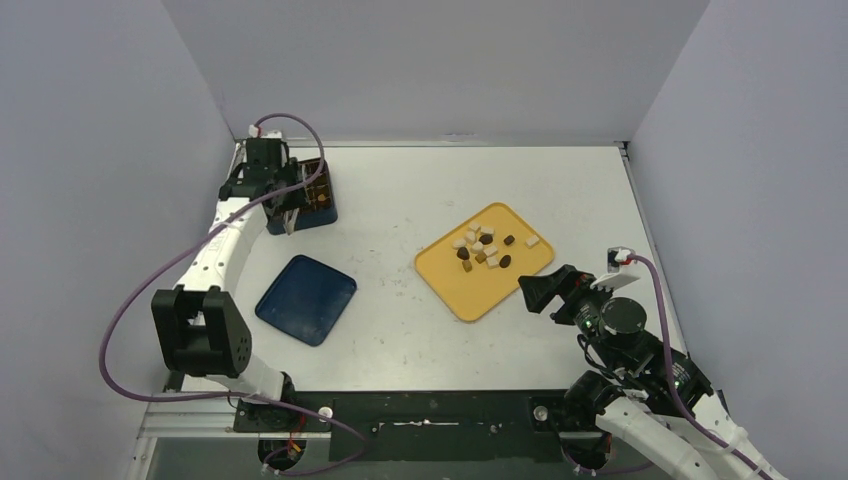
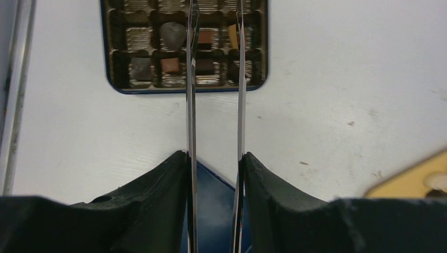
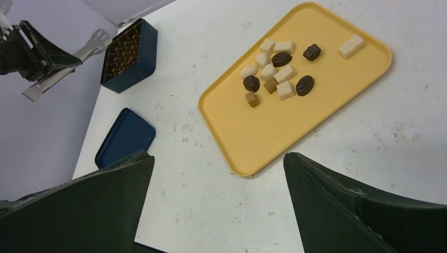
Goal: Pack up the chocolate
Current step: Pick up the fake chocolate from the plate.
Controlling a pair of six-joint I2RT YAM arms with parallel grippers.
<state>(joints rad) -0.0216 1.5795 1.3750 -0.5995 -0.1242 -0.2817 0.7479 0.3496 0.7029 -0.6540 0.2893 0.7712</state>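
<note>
Several pieces of chocolate (image 1: 485, 250), dark, brown and cream, lie on the yellow tray (image 1: 470, 300); the right wrist view shows the same chocolate (image 3: 279, 71) on that tray (image 3: 253, 142). A few more pieces (image 2: 169, 65) sit in compartments of the dark blue box (image 2: 184, 87) at the back left (image 1: 322, 200). My left gripper (image 2: 214, 158) is shut on long metal tongs (image 2: 191, 105), whose arms stand apart and reach over the box. Nothing sits between them. My right gripper (image 3: 219, 158) hangs open and holds nothing near the tray's near corner (image 1: 540, 290).
The blue box lid (image 1: 306, 298) lies flat on the white table, left of the tray and below the left gripper (image 2: 213, 211). Grey walls close in the table on three sides. The left arm curves along the table's left edge.
</note>
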